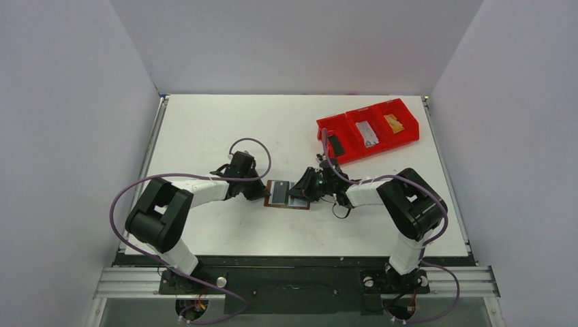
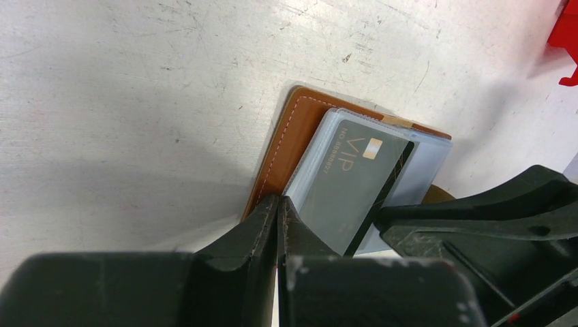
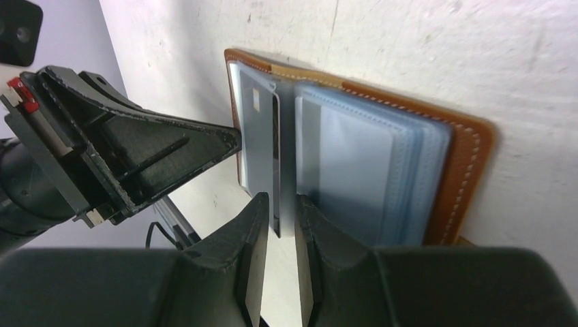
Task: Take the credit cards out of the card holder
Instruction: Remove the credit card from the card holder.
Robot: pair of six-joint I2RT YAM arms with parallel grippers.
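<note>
Mid-frame, the brown leather bifold card holder [image 1: 286, 194] lies open; left gripper [image 2: 278, 202] clenched at its edge, right gripper [image 3: 281, 202] slightly parted around a grey plastic credit card [image 2: 351, 182].

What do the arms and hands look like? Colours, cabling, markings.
The left arm and right arm have black joints and white-wrapped links. A purple cable loops along each. The left hand and right hand are matte black, each with two tapering wedge fingers. The left one carries a small red part.
</note>
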